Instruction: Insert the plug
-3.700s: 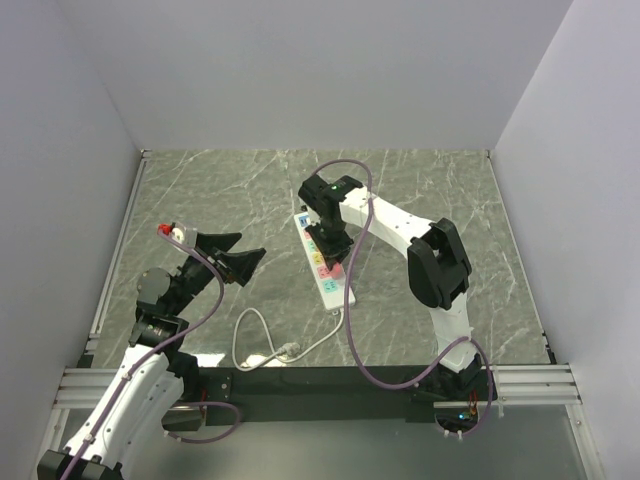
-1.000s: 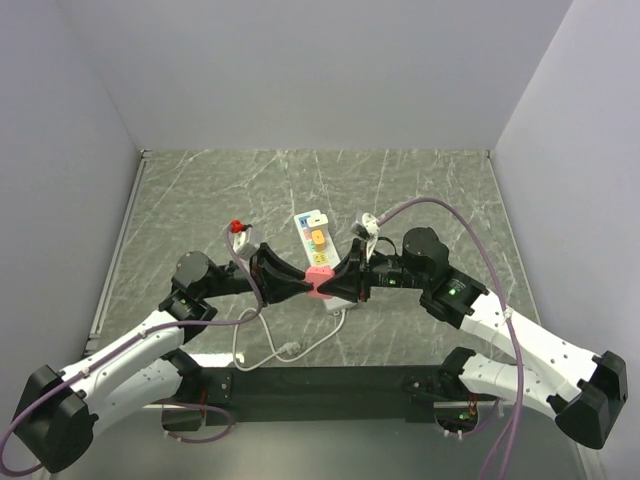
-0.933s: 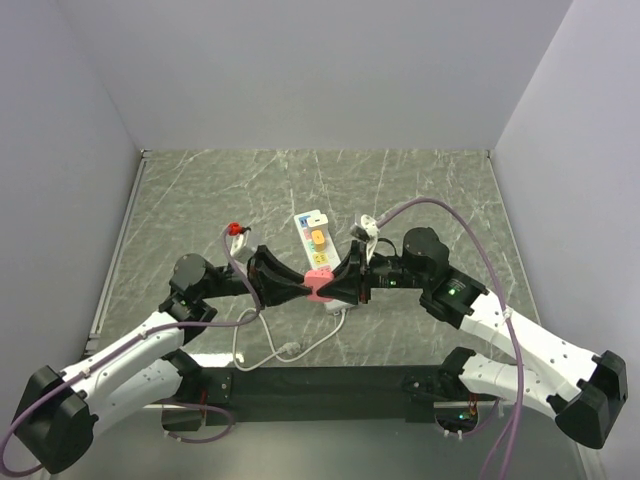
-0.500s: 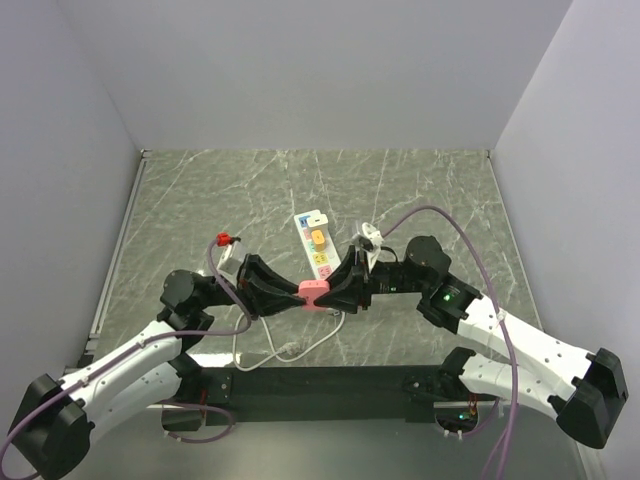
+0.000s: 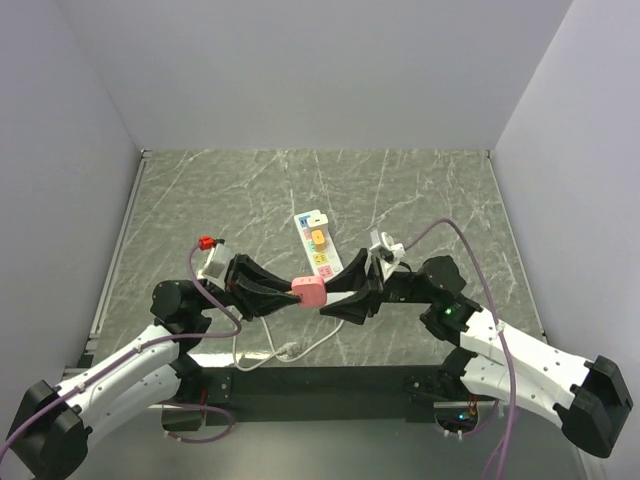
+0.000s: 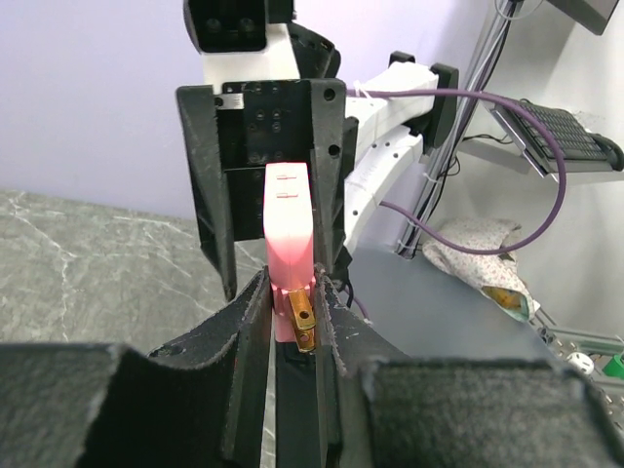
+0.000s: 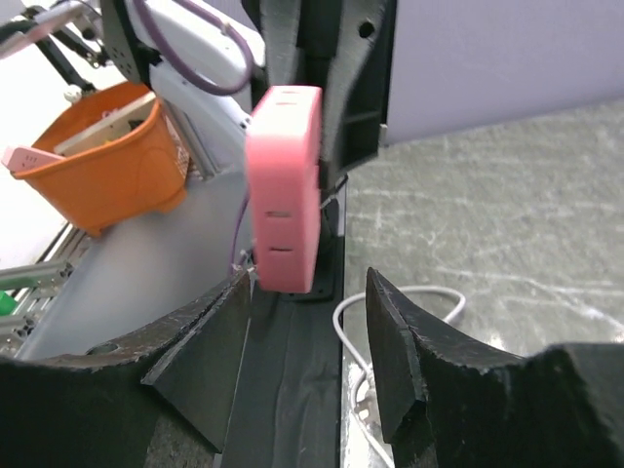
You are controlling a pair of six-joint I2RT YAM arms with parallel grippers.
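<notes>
The pink plug (image 5: 309,291) is hanging in the air between the two arms, over the near part of the grey marbled tabletop (image 5: 430,200). The left gripper (image 6: 292,292) is gripping it, its jaws pressing shut on one end of the plug from both sides. A brass prong (image 6: 303,327) with a small hole is poking out between those jaws. The plug is showing a smooth, blocky pink body with two dark slots on one face. To its right, the right gripper (image 7: 307,292) is holding its jaws apart, flanking the plug's free end. I cannot tell whether either finger is touching it. The white power strip (image 5: 318,250), with its coloured sockets, is lying flat on the tabletop just beyond the plug.
</notes>
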